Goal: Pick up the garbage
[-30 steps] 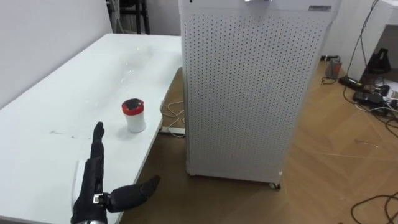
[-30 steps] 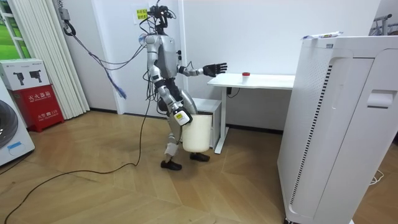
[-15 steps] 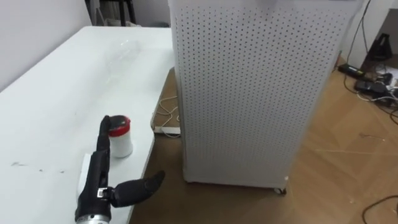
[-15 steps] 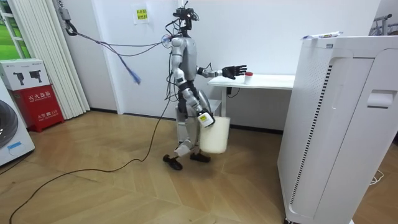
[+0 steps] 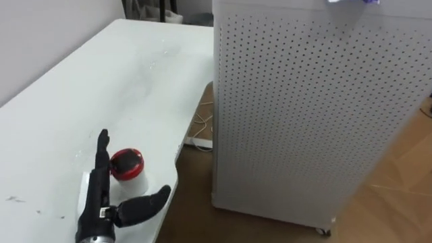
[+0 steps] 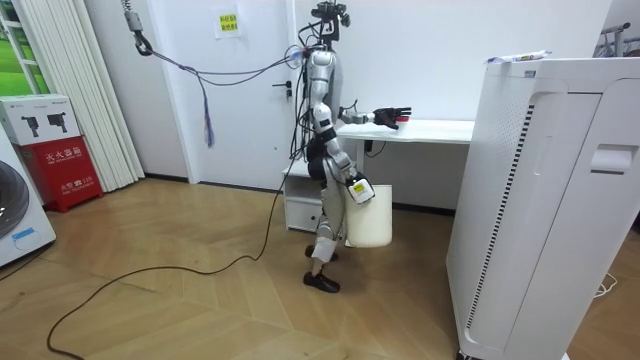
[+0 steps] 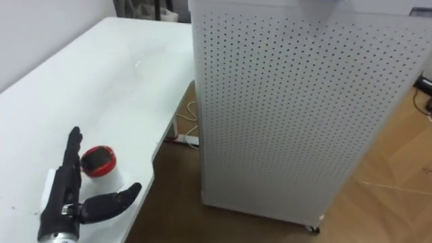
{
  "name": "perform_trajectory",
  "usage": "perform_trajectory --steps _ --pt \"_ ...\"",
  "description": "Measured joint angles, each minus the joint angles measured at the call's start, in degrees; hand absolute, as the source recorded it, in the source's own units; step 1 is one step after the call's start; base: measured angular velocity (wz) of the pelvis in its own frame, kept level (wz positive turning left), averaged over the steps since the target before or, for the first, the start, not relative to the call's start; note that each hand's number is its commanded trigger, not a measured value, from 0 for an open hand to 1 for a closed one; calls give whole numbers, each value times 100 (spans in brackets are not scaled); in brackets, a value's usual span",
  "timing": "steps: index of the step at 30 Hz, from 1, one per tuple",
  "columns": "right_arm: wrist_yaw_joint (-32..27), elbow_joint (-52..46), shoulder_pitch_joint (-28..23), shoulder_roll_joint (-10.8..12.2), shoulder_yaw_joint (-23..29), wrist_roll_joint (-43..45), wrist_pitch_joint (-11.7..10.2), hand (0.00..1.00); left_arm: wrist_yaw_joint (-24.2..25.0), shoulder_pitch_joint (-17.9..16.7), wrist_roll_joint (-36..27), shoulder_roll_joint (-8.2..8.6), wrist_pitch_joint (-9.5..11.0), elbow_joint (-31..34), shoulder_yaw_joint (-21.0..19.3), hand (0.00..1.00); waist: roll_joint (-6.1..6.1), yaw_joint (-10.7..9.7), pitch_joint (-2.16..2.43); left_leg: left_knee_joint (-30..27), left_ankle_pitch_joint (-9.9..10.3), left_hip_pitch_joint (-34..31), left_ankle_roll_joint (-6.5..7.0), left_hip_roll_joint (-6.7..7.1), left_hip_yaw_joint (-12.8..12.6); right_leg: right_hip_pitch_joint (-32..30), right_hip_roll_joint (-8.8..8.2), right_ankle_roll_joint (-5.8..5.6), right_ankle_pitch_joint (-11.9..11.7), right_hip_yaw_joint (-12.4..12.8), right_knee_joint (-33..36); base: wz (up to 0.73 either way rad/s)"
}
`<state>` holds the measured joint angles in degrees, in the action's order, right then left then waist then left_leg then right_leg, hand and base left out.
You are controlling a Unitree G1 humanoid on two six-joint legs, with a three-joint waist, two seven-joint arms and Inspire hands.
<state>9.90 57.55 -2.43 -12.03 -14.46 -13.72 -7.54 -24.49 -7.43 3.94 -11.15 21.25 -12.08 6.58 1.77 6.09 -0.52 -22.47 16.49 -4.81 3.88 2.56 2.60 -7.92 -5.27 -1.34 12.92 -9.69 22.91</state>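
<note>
We see a small white cup (image 5: 127,169) with a red lid standing near the near right edge of the white table (image 5: 81,88). To its right, on the floor past the table's edge, a tall white perforated cabinet (image 5: 317,115) rises, with the foot of a table leg (image 5: 200,142) at its far left foot. The left hand (image 5: 100,201) lies just left of the cup, fingers straight and together, thumb spread toward the near side of the cup; it holds nothing, and we cannot tell if it touches the cup. In the room view the right hand (image 6: 355,188) hangs low at a white bin (image 6: 370,218); it holds the bin.
</note>
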Motion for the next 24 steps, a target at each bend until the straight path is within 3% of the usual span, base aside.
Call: perform_trajectory --steps 7,17,18,19,20,21,22,23,24 --pt "249 -20 -3 -120 -26 61 1 100 27 -15 0 -95 -14 196 18 0 147 38 38 324 -46 270 -73 -75 182 414 145 24 -12 -170 -518 12" --pt "354 -170 1 -164 -386 89 1 100 30 -22 3 -164 -14 423 36 0 230 51 21 241 -50 450 -82 -78 199 940 164 27 -97 -133 -1037 6" --pt "360 -214 15 -155 -469 86 1 100 34 -2 -5 -185 -13 422 40 0 318 52 -49 -324 -63 160 -200 -25 45 1058 96 32 -132 176 -1167 25" --pt "357 -213 9 -128 -487 76 0 100 41 9 -10 -198 -18 420 58 0 390 54 -90 -575 -7 -79 -288 29 -52 1110 39 13 -143 462 -1253 61" --pt "339 -209 -27 -141 -470 -8 -8 100 58 91 -7 -181 -23 424 132 0 409 39 -79 -185 -65 -523 -360 10 -79 1085 24 -16 -156 783 -1304 82" --pt "312 -155 -54 -121 -343 -14 30 100 50 167 13 -138 -24 426 202 0 446 72 -92 46 -554 -815 -137 -73 -255 1022 -19 -147 -37 812 -1255 63" --pt "319 -149 -61 -103 -344 1 77 100 25 114 9 -123 -28 422 205 0 467 210 -78 95 -577 -753 -94 -71 -385 984 -45 -215 -10 773 -1197 17" --pt "347 -166 -86 -85 -344 47 86 100 -15 -10 6 -153 -50 421 201 0 454 305 -88 122 -578 -670 -91 -79 -428 1002 -62 -289 -67 525 -1238 -26" --pt "374 -241 -76 -86 -335 73 79 100 -24 -78 -1 -180 -106 415 154 0 422 367 -101 126 -577 -576 -90 -77 -416 1029 -61 -273 -145 372 -1273 -19"
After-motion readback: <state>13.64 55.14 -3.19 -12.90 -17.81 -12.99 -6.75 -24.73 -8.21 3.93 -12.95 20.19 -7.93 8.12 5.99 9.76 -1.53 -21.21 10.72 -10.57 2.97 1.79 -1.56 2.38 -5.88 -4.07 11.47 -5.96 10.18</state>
